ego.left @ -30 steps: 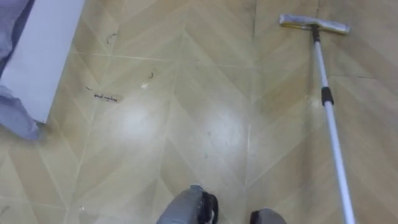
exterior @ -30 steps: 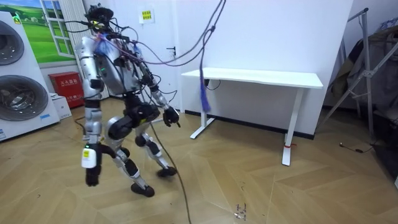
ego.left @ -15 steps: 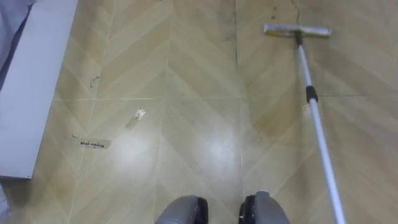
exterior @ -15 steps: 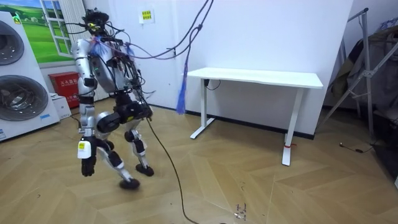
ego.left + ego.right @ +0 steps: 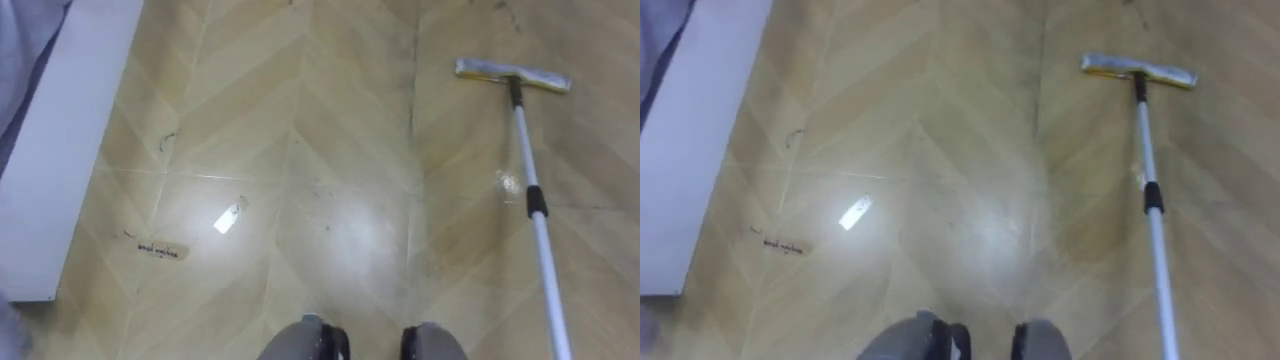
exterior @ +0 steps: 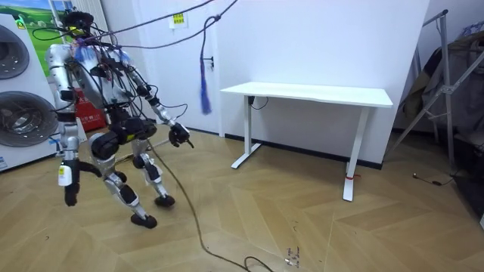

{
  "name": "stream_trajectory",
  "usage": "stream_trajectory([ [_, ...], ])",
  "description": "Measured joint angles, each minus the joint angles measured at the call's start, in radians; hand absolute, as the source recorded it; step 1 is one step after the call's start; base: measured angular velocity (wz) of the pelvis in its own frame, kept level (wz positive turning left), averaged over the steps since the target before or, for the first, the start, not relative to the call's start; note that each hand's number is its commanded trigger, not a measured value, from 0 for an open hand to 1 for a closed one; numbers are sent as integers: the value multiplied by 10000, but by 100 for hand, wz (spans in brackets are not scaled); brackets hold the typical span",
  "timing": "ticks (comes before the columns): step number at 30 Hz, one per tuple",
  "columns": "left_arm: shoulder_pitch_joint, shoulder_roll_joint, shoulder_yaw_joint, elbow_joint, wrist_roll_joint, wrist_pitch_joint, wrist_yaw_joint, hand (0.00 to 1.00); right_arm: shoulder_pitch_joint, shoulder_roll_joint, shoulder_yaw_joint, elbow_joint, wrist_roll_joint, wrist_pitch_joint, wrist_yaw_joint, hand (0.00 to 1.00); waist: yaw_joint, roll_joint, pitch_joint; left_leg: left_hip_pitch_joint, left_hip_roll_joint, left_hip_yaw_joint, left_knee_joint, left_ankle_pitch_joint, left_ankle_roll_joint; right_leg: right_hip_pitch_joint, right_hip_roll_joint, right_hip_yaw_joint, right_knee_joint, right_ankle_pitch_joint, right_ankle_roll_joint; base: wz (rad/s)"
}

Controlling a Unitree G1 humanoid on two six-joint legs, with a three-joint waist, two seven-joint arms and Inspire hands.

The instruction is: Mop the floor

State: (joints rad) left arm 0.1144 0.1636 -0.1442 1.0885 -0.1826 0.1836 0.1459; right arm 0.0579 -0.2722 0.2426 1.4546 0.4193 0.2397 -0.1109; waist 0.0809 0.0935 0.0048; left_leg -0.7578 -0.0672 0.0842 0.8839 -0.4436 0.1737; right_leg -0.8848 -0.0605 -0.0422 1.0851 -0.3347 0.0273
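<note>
Resting on floor: mop; room view: washing machines.

The mop stands in the right part of the eye views, with its head on the floor at the upper right and its pole running down to the lower right edge. A flat panel runs along the left edge. Two small scraps lie left of centre, one up and right of the other. In the room view the robot stands at the left, with washing machines behind it at the far left edge. A table stands at centre against the wall, and a rack at the right edge.
</note>
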Motion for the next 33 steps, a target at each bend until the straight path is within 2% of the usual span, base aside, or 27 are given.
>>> stream_trajectory([
  [2,153,-43,-83,-11,-4,51,4,0,-167,171,-95,-81,-73,29,11,100,32,-41,33,331,-373,-408,-122,-145,-52,-212,193,-146,-1755,79,-143,-43],
  [3,229,-33,-71,-26,-9,178,34,0,-419,167,-231,-113,-236,190,22,100,31,-111,80,519,-559,-573,-108,-280,-78,-201,200,-303,-2252,164,-321,-21],
  [5,293,-17,-79,-6,-122,253,132,0,-808,-9,-320,-110,-314,527,25,100,72,-80,66,806,-692,-780,64,-534,-164,107,110,-466,-2157,200,-660,2],
  [7,321,82,-62,-29,-314,353,224,0,-1614,-368,-277,-7,-358,838,65,100,220,-177,117,786,-668,-748,617,-718,-452,229,-132,-750,-1730,-55,-791,-6],
  [8,331,170,-77,-142,-546,355,274,0,-2292,-697,-210,127,-454,878,116,100,437,-276,172,475,-566,-554,1530,-639,-864,174,-225,-826,-1298,-332,-885,-13],
  [9,375,285,-132,-334,-940,355,352,0,-3024,-1022,-142,150,-594,874,146,100,624,-437,196,-62,-343,-224,2668,-222,-1613,46,-265,-795,-880,-606,-929,-11],
  [10,404,340,-201,-433,-1074,357,393,0,-3405,-1172,-60,151,-603,834,163,100,651,-524,235,-307,-224,-100,3216,68,-1914,26,-247,-760,-712,-709,-942,4],
  [11,444,439,-222,-511,-1271,358,408,0,-4044,-1380,148,142,-591,630,210,100,805,-640,274,-778,-75,5,4186,827,-2021,56,-196,-702,-439,-907,-961,11],
  [12,459,549,-230,-527,-1342,362,407,0,-4400,-1531,194,73,-506,476,283,100,987,-797,270,-1194,51,-46,4532,903,-1888,84,-19,-562,-285,-1035,-1066,15],
  [13,489,598,-231,-575,-1324,363,406,0,-4562,-1578,193,-44,-444,376,316,100,1076,-868,267,-1408,153,-86,4298,770,-1706,97,11,-568,-234,-1110,-1069,10],
  [14,578,665,-226,-674,-1295,362,380,0,-4800,-1624,190,-304,-231,128,389,100,1255,-903,238,-1844,384,-128,3487,658,-1519,164,101,-567,-266,-1199,-1041,7],
  [15,681,669,-231,-669,-1275,378,324,0,-4896,-1587,191,-425,-35,-62,530,100,1358,-1002,278,-2092,397,-281,2234,687,-1506,364,110,-572,-369,-1320,-961,0],
  [16,718,661,-234,-665,-1256,390,232,0,-4868,-1549,194,-424,73,-92,633,100,1407,-1006,270,-2088,396,-372,1533,779,-1553,525,116,-576,-445,-1384,-908,0],
  [17,820,649,-225,-648,-1175,413,59,0,-4630,-1495,153,-406,147,-100,776,100,1414,-966,245,-2010,404,-478,842,1239,-1324,893,56,-579,-554,-1588,-746,12],
  [18,961,626,-173,-650,-1172,427,-33,0,-4091,-1528,103,-408,168,-115,845,100,1406,-912,213,-1658,361,-329,815,1158,-1064,1281,-73,-575,-641,-1757,-484,22],
  [19,931,616,-177,-651,-1139,425,-48,0,-3768,-1574,125,-394,169,-119,853,100,1379,-862,214,-1517,348,-221,831,1042,-864,1404,-96,-467,-637,-1824,-442,43],
  [20,779,564,-165,-651,-991,419,-40,0,-3070,-1629,137,-294,170,-123,808,100,1295,-820,181,-1307,233,-33,845,819,-523,1508,-131,-77,-366,-1921,-281,52],
  [21,658,466,-155,-658,-876,368,-26,0,-2416,-1622,202,-73,171,-120,732,100,1151,-750,151,-1123,-20,-3,908,641,-307,1364,-173,198,308,-1674,-97,47],
  [22,624,409,-161,-674,-819,315,-30,0,-2051,-1551,246,-53,170,-121,654,100,1096,-676,123,-1029,-98,-6,960,528,-216,1290,-240,238,667,-1469,-31,30],
  [23,528,304,-160,-677,-705,267,-34,0,-1345,-1387,335,-59,168,-121,468,100,939,-529,24,-825,-229,-43,985,278,-108,1133,-317,262,1237,-972,39,10],
  [24,450,202,-158,-663,-613,217,-33,0,-884,-1202,351,-74,138,-121,285,100,802,-296,-25,-619,-340,-243,985,92,-40,961,-204,408,1735,-511,84,0],
  [25,398,160,-147,-649,-585,174,-30,0,-694,-1075,349,-117,125,-122,174,100,682,-197,-38,-526,-349,-338,982,17,-19,866,-128,439,1786,-504,98,-28],
  [26,317,128,-111,-647,-499,57,3,0,-544,-721,341,-127,86,-151,-26,100,544,-106,-5,-365,-353,-454,933,-103,-35,503,35,490,1601,-571,124,-50],
  [28,302,27,-38,-680,-498,-82,31,0,-413,-278,283,-129,131,-297,-203,100,334,-6,-5,-115,-547,-886,751,-139,-62,122,177,336,415,-616,116,-56],
  [30,448,-86,-130,-673,-493,-87,52,0,-310,81,157,-138,118,-268,-256,100,237,-44,32,416,-788,-1213,474,-265,-141,125,309,196,-1564,-329,-173,-47],
  [32,515,-151,-153,-651,-484,-42,64,0,-331,142,51,-222,38,-69,-270,100,176,6,49,668,-915,-1430,451,-474,-229,369,319,31,-1995,82,-438,-9],
  [33,534,-149,-154,-647,-524,-20,86,0,-443,128,-29,-275,39,97,-285,100,201,17,50,755,-931,-1486,454,-592,-302,491,217,-183,-1935,127,-568,12],
])
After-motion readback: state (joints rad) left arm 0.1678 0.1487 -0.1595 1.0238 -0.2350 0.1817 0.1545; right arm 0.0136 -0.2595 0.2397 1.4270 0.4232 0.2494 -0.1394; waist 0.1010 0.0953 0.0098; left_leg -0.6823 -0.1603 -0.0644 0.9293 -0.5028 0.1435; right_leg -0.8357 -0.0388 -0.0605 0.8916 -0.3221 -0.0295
